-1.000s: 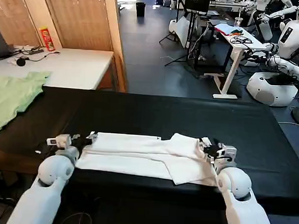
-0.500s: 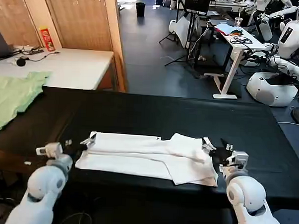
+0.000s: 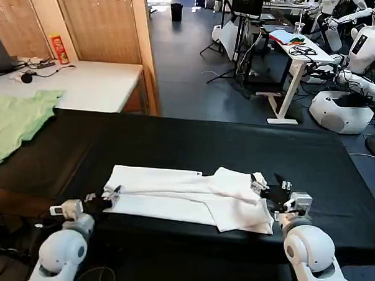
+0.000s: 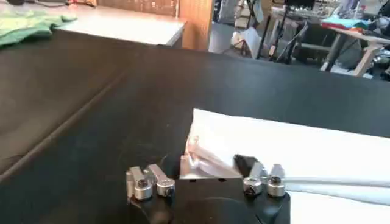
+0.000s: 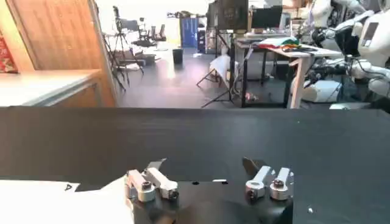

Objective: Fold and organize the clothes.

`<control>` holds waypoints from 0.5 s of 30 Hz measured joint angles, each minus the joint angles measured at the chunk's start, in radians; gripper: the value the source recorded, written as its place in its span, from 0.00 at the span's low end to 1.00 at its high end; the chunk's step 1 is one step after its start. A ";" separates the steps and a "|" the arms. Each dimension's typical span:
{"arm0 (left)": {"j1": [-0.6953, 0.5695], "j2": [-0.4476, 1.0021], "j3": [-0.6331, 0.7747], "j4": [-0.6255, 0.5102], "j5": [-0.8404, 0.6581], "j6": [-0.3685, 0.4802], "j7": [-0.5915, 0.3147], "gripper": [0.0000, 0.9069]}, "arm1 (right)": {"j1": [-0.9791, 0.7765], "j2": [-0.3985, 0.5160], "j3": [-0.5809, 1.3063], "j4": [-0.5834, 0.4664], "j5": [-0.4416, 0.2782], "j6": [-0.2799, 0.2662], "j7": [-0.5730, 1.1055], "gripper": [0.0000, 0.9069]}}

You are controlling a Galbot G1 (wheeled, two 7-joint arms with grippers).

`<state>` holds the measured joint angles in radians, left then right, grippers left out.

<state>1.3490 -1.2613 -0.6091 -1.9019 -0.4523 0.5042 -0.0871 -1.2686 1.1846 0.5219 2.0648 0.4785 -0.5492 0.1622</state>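
Note:
The clothes, a white T-shirt [image 3: 185, 193], lie folded into a long strip near the front edge of the black table [image 3: 206, 141], plain side up. My left gripper [image 3: 108, 198] is open at the strip's near left corner. In the left wrist view the white T-shirt [image 4: 292, 143] has its corner lying just ahead of the left gripper [image 4: 210, 161], between the spread jaws. My right gripper [image 3: 269, 184] stands open at the strip's right end. In the right wrist view the right gripper [image 5: 202, 163] holds nothing, and the white cloth [image 5: 61, 201] lies beside one finger.
A light green garment [image 3: 14, 123] lies at the table's far left end. Behind it stands a white side table [image 3: 84, 83] with a red can [image 3: 57, 48]. White robots [image 3: 366, 49] and a desk [image 3: 297, 49] stand across the floor at the back right.
My left gripper has drawn back toward me, from the shirt's far left corner to its near left corner. The right gripper has backed off slightly. The shirt has stayed flat.

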 joint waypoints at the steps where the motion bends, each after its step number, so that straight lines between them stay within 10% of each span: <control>1: 0.000 -0.002 0.000 0.003 0.001 -0.003 0.001 0.31 | 0.000 0.000 0.000 0.003 0.000 0.000 -0.001 0.97; 10: -0.006 -0.008 0.003 0.011 0.032 0.003 0.030 0.01 | -0.004 0.002 0.001 0.014 -0.003 0.000 -0.009 0.97; 15: -0.009 0.009 0.004 0.033 0.132 -0.053 0.068 0.00 | -0.009 0.002 0.012 0.025 -0.003 0.000 -0.010 0.97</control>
<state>1.3401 -1.2519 -0.6049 -1.8691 -0.3207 0.4514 -0.0189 -1.2779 1.1870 0.5336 2.0894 0.4757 -0.5492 0.1523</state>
